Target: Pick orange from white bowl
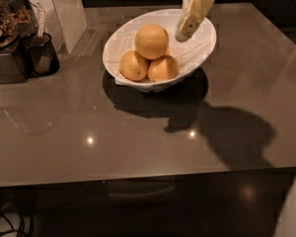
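Note:
The white bowl [200, 53] stands on the grey countertop at the upper middle. The orange [151, 41] is the largest fruit and rests on top of two smaller yellow-orange fruits [134, 65] [163, 68] in the bowl. My gripper [184, 32] comes down from the top edge over the bowl's right half, its cream tip just right of the orange and apart from it.
A black cup [41, 58] and a dark appliance with a jar of granola [2, 19] stand at the far left. A white upright panel [64, 9] stands behind them. The countertop's front edge [138, 179] runs across the lower part.

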`<action>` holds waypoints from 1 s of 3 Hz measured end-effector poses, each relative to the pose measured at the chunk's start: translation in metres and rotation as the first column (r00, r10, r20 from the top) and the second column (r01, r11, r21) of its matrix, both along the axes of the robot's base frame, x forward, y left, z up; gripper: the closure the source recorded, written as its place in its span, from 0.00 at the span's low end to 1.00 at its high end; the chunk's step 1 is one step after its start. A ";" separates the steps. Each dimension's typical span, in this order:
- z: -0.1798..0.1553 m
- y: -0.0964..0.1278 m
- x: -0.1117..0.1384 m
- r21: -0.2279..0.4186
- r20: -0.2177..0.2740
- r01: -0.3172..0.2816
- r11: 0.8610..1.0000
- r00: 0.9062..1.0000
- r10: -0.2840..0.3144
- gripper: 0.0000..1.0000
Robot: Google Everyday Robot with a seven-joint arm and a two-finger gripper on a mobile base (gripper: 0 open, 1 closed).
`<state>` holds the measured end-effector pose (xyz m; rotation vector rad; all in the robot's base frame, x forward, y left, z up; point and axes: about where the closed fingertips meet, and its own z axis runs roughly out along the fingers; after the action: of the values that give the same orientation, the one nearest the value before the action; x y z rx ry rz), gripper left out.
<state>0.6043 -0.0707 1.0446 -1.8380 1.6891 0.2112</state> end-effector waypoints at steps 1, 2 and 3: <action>-0.024 0.035 0.025 -0.005 -0.043 -0.053 0.999 0.998 0.053 0.00; -0.024 0.038 0.029 0.004 -0.033 -0.051 0.999 0.998 0.051 0.00; -0.030 0.036 0.036 0.017 -0.033 -0.035 0.999 0.999 0.035 0.00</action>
<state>0.6407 -0.0349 1.0142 -1.8625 1.6735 0.2708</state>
